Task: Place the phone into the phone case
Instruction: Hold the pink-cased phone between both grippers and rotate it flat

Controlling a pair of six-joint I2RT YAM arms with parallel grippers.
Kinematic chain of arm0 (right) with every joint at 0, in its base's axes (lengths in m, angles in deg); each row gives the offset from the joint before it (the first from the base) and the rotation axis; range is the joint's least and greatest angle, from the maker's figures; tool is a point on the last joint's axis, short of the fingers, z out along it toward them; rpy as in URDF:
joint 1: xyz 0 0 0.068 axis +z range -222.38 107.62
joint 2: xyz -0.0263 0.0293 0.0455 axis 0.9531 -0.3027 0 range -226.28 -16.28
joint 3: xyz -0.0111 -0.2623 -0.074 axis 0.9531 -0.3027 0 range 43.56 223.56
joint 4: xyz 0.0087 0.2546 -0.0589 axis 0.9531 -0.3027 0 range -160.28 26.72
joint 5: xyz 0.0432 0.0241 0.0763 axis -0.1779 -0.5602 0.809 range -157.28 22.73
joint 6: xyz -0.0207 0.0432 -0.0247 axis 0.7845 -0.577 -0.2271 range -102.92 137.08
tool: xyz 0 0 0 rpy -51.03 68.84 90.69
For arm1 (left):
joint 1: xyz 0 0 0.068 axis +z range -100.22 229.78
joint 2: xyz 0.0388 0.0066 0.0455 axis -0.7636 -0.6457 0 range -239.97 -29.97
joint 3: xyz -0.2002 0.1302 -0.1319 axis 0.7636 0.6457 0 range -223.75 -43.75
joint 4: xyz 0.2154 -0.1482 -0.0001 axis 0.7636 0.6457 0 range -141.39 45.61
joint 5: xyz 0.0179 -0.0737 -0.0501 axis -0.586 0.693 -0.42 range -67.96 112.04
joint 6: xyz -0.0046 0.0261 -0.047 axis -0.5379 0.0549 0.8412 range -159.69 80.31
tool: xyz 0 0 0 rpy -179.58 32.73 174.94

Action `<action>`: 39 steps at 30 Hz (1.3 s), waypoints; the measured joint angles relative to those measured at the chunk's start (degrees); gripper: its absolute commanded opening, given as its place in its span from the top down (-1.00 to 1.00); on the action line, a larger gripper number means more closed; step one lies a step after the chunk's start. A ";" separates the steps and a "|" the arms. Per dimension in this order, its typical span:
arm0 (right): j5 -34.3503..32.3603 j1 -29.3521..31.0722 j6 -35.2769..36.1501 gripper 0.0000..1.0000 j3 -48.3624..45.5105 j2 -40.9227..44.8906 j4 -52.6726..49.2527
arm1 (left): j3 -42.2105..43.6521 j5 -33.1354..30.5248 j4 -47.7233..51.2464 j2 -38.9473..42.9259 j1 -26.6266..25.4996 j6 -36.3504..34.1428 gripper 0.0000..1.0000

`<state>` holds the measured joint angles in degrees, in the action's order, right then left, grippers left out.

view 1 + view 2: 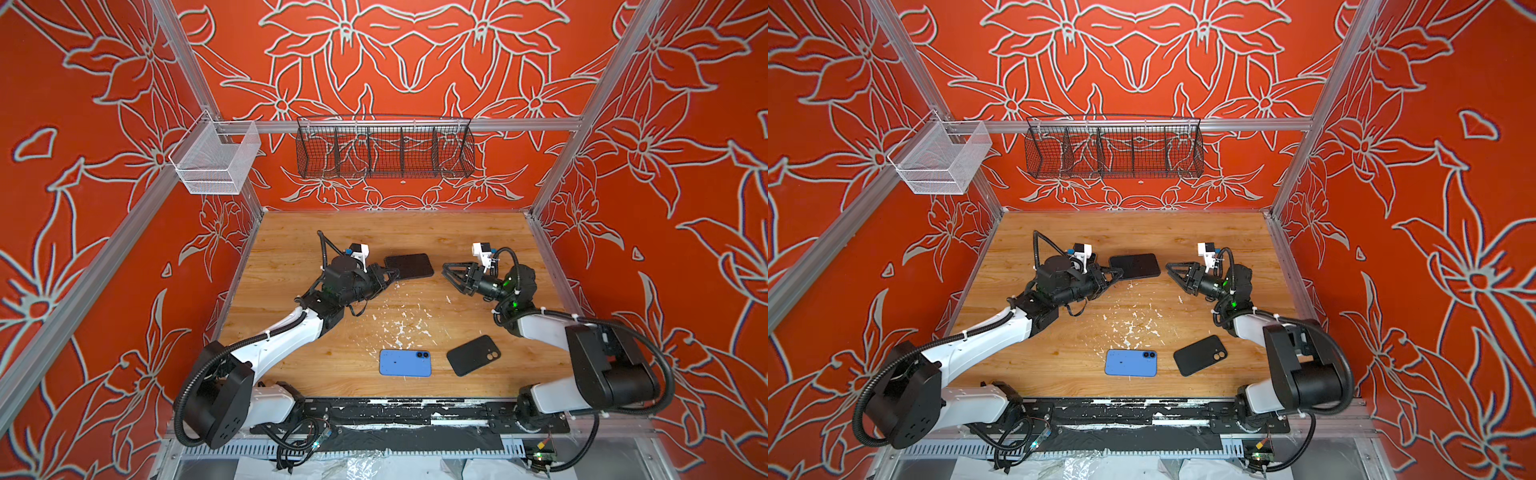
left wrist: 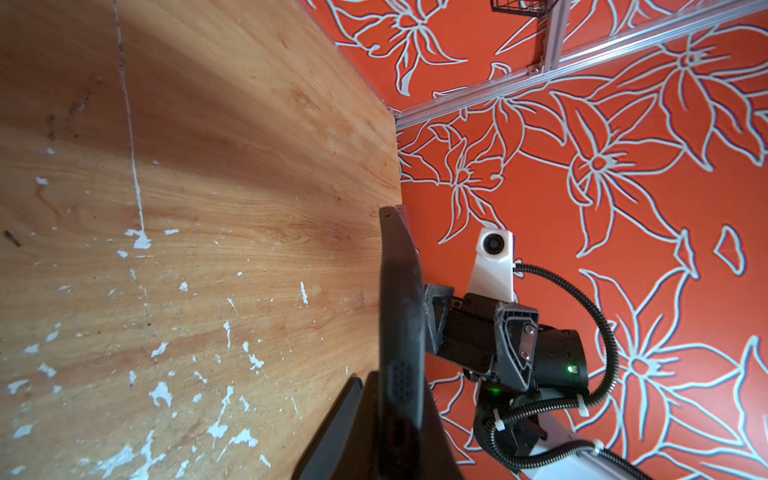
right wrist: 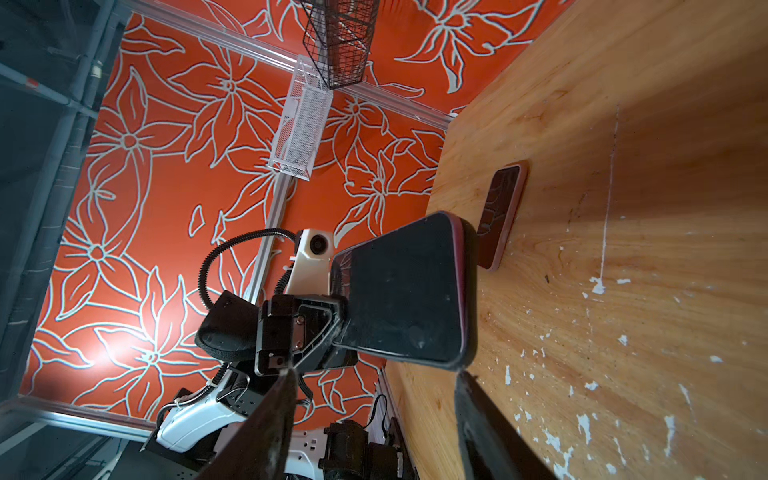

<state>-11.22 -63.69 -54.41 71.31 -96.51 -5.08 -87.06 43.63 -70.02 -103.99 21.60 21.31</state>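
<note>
My left gripper [image 1: 390,272] is shut on one short end of a phone [image 1: 409,266] with a dark screen and a red edge, and holds it flat just above the wooden table [image 1: 291,232]. In the left wrist view the phone [image 2: 401,316] shows edge-on between the fingers. My right gripper [image 1: 446,274] faces the phone's free end, a short gap away. It is open with nothing between its fingers [image 3: 274,415]; the phone [image 3: 403,291] lies just beyond their tips. A black phone case [image 1: 473,355] with a camera cut-out lies near the table's front right.
A blue phone [image 1: 405,363] lies back-up at the front middle, left of the case. In the right wrist view a second dark, red-rimmed slab [image 3: 500,216] lies on the table beyond the held phone. A white mesh basket [image 1: 216,160] and a black wire basket [image 1: 384,149] hang on the walls.
</note>
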 measured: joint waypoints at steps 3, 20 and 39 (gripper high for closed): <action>-2.71 0.02 8.44 -0.23 1.99 7.23 -16.17 | -2.49 0.68 3.19 0.00 0.20 0.96 1.00; -12.79 0.00 33.11 -0.18 12.46 19.12 -61.31 | -4.61 13.97 1.25 -5.66 2.71 10.19 1.00; -7.72 -1.64 31.17 -0.18 13.79 17.27 -57.27 | -7.80 27.65 -1.40 -7.98 3.08 1.64 1.00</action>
<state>-18.94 -65.33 -23.24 85.10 -79.24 -62.35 -94.86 71.27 -71.42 -111.96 24.68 22.94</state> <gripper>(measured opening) 0.592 0.089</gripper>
